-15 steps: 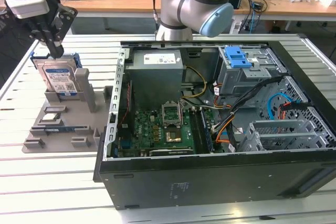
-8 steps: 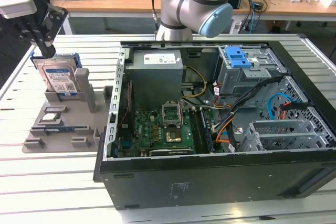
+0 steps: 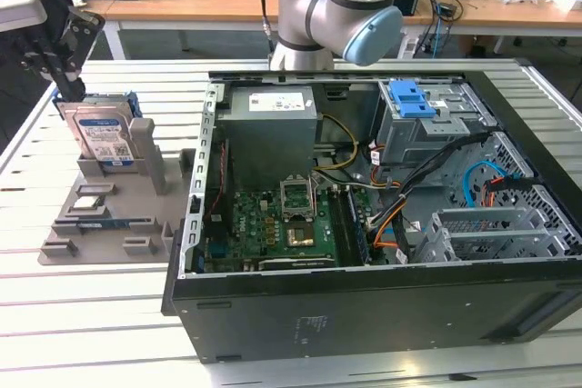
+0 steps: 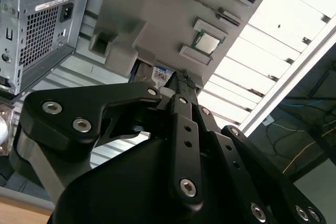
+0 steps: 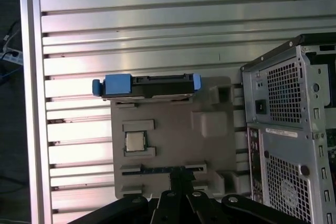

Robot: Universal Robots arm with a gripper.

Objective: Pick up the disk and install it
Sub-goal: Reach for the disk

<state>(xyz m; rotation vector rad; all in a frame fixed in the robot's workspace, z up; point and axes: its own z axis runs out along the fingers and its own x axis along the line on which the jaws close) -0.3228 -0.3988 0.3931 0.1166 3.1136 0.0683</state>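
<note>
At the exterior view's left, we see the end effector (image 3: 64,79) hanging over the far corner of the grey fixture (image 3: 136,224), just above the disk (image 3: 102,136) and apart from it. In the first wrist view its fingertips (image 5: 177,176) sit pressed together with nothing between them, so we read it as clenched and empty.

The disk stands on edge in a slot along the fixture's far edge, leaning back a little, with its white-and-blue label turned toward the exterior camera. Its blue bracket (image 5: 118,84) clips along its sides. In front of it, 1 small silver chip (image 3: 88,203) lies flat in a square recess of the fixture. The fixture rests on the slatted metal worktop (image 3: 91,315), near the worktop's edge at the exterior view's left, and just beside the computer case (image 3: 364,324).

The case lies on its side, open at the top. Inside it, going rightward, we find the grey power supply (image 3: 271,134), the green motherboard (image 3: 259,224), a bundle of cables (image 3: 396,215) and the grey drive cage (image 3: 446,129), with a blue latch (image 3: 414,97) on top. Behind the case, the arm's base (image 3: 336,6) rises near the worktop's far edge.
</note>
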